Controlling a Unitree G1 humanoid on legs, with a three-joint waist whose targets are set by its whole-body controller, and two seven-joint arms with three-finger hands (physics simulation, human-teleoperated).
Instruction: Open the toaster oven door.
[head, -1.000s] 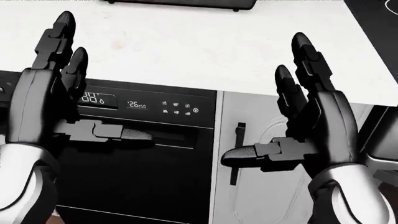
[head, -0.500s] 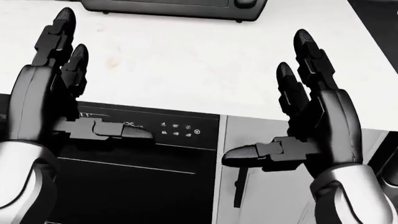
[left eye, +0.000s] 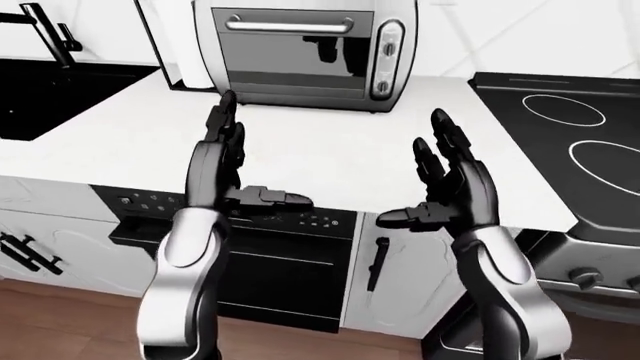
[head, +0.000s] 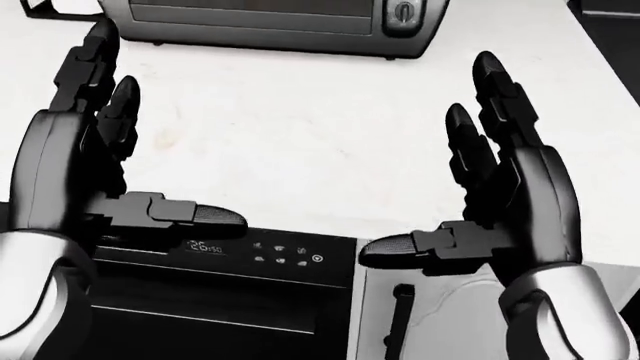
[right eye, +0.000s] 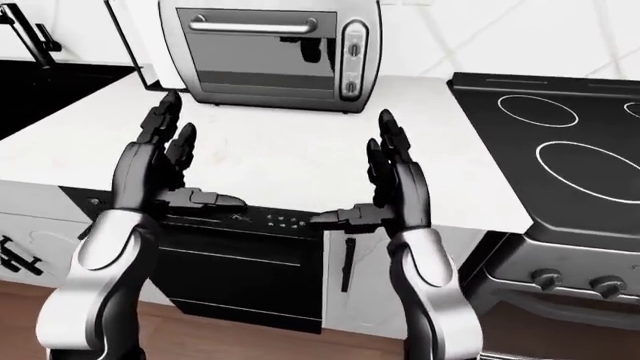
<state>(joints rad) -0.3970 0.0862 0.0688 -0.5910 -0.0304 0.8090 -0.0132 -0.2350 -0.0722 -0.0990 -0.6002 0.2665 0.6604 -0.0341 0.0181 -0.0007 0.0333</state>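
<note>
The silver toaster oven (left eye: 300, 52) stands at the top of the white worktop (left eye: 330, 161), its shut glass door facing the robot, bar handle (left eye: 288, 26) running left-right. Left hand (left eye: 222, 161) and right hand (left eye: 455, 187) hover spread wide, empty, well short of it. Black stove (left eye: 560, 135) lies right.

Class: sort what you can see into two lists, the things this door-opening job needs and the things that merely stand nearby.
Needed: toaster oven, its door handle, left hand, right hand.

Merely nearby: stove, sink, dishwasher, counter.
</note>
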